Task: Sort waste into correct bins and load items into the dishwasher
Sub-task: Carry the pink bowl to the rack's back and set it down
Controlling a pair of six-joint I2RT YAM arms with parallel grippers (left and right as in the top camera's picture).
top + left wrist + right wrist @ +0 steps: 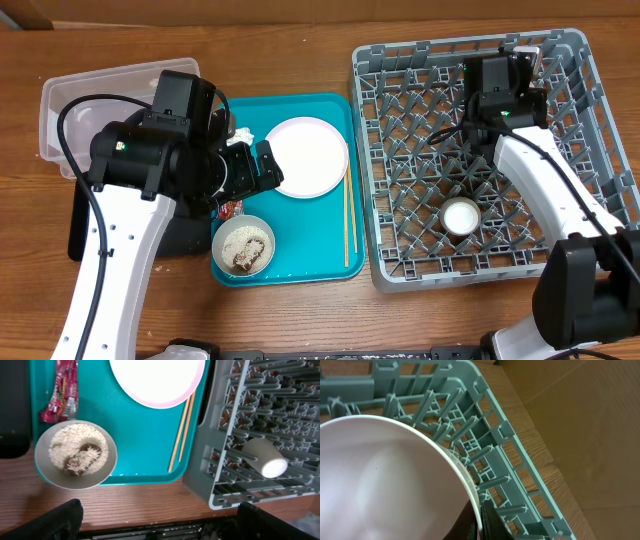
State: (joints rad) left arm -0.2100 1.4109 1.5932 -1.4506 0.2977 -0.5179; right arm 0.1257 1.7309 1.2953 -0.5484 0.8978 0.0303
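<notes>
We see soft, even light with faint shadows on the counter [300,30]; the close white bowl [380,475] looks soft (the plate [155,380] washes out).

Your pinkish round plate [305,157] lies flat at centre, thin wooden chopsticks [347,225] just right of it. Nearer, a greyish bowl [110,457] holds rice-like scraps [67,442], with a red snack wrapper [62,390] at its rim. In the grey pegged plastic rack [410,130] on the right, a small white cup [461,216] stands upside down, and a large white bowl [380,475] tilts at the far side.
</notes>
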